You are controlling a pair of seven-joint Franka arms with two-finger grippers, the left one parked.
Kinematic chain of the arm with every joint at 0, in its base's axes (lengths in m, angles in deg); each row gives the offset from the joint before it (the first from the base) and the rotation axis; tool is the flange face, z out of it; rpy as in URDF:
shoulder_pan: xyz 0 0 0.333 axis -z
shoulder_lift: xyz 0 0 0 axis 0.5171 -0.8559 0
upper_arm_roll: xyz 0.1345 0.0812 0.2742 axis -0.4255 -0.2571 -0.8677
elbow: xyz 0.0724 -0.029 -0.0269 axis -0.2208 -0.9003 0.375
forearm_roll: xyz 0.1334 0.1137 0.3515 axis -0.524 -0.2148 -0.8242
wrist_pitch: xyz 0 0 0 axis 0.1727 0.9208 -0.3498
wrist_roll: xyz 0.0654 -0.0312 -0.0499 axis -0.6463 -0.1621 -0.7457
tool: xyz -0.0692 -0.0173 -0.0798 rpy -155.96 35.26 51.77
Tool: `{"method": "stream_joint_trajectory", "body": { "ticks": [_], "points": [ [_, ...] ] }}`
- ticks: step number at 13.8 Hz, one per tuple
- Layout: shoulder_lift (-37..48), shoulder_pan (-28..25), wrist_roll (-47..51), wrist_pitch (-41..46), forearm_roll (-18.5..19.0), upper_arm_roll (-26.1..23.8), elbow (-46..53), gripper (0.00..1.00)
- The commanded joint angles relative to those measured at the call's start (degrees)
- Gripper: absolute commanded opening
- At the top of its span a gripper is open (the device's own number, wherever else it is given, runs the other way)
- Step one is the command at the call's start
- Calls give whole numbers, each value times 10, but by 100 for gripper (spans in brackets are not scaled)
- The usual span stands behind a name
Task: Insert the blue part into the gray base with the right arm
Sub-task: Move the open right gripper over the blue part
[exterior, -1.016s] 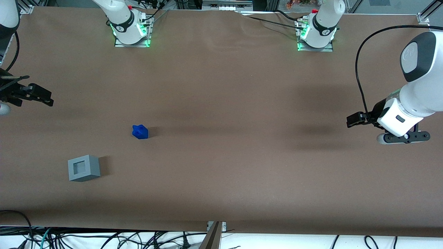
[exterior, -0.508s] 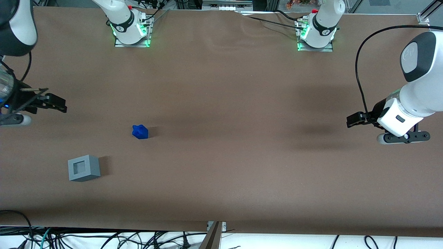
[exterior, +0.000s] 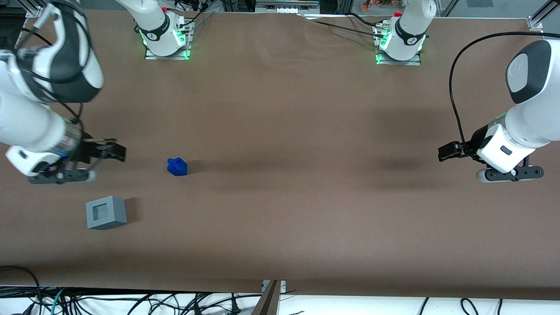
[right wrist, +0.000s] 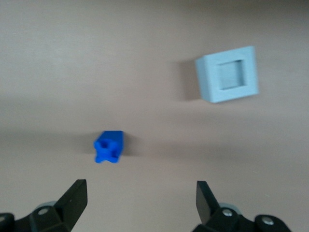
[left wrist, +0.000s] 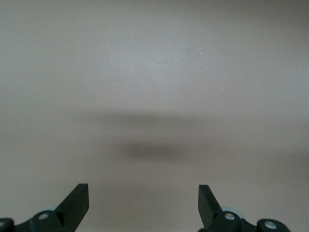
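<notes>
The blue part (exterior: 177, 166) lies on the brown table, apart from the gray base (exterior: 106, 212), which stands nearer to the front camera with its square recess facing up. My right arm's gripper (exterior: 114, 152) hangs above the table beside the blue part, toward the working arm's end, and is open and empty. In the right wrist view the blue part (right wrist: 109, 146) and the gray base (right wrist: 227, 74) both show ahead of the wide-apart fingertips (right wrist: 75, 195), with nothing between them.
Two arm bases with green lights (exterior: 166, 41) (exterior: 398, 43) are bolted at the table's edge farthest from the front camera. Cables (exterior: 131, 302) hang below the table's near edge.
My right arm has swung in from the table's end toward the blue part and come nearer to the front camera. The blue part and gray base have not moved.
</notes>
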Motion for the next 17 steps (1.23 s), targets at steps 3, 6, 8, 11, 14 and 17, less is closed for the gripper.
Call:
{"method": "stream_joint_trajectory", "body": {
  "ticks": [3, 6, 8, 11, 14, 17],
  "points": [
    [-27, -25, 60, -79, 1, 0, -56, 100],
    [-21, -31, 91, -119, 1, -14, -107, 100],
    [-21, -31, 115, -148, 1, -16, -139, 100],
    [-11, -31, 122, -219, 1, -22, -209, 100],
    [-10, -31, 151, -243, 0, -30, -246, 100],
    [-12, -31, 156, -263, 1, -34, -266, 100]
  ]
}}
